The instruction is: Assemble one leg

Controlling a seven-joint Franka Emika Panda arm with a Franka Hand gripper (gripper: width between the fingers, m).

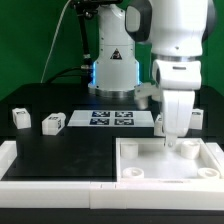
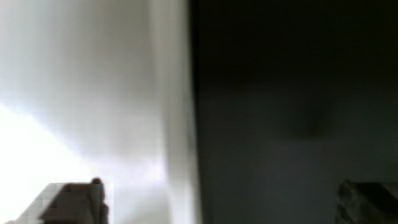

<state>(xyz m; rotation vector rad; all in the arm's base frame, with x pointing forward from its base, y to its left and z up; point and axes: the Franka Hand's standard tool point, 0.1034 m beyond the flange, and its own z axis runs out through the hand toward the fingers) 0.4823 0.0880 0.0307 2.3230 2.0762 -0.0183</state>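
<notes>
Pincer (image 1: 172,140) (image 2: 221,200) is wide apart, and the wrist view shows nothing between the fingers. It hangs low over the back edge of the white tray (image 1: 165,182); can't tell if it touches. Under it the wrist view shows white surface beside black. Black table (image 1: 70,150), green backdrop. Leg (image 1: 20,118) and second leg (image 1: 52,122) sit on the table at the exterior view's left, well apart from the pincer. The marker board (image 1: 110,119) lies between them and the arm.
</notes>
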